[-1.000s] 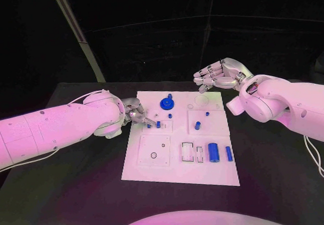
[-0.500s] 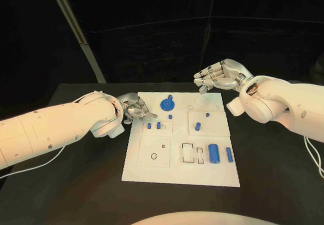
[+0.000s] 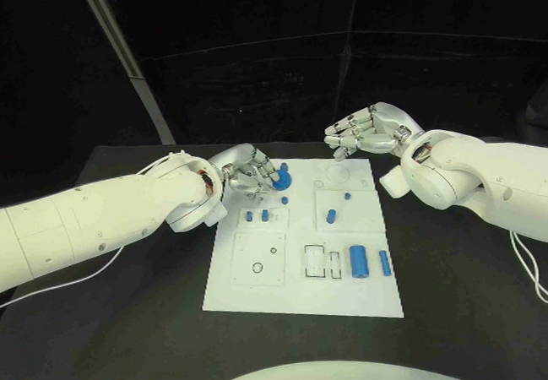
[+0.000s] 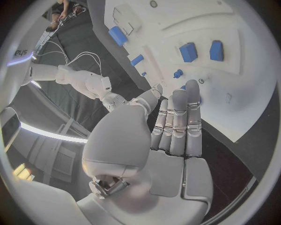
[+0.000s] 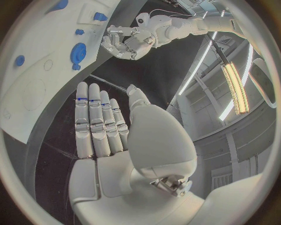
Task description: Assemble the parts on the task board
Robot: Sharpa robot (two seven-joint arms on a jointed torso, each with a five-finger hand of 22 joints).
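Head view puts the white task board (image 3: 305, 273) at the centre of the black table (image 3: 122, 323), with the small blue parts spread across it: a blue gear (image 3: 279, 178) near the board's upper left corner, two short pegs (image 3: 257, 215) just below it, a single peg (image 3: 330, 215) to their right, and two longer cylinders (image 3: 368, 259) toward the lower right. The left hand (image 3: 243, 176) reaches in from the frame's left and hovers at the board's upper left edge, just beside the gear, fingers held straight and side by side with nothing between them (the left wrist view shows the fingertips (image 4: 192, 92) over the board, near a small peg (image 4: 178, 73), holding no part). That placement looks like a set-up for a pick from the gear and peg cluster. The right hand (image 3: 363, 131) hangs beyond the board's top edge, upper right of centre, fingers loosely curled in and holding nothing, apparently kept back to leave the board free. None of the parts is gripped yet.
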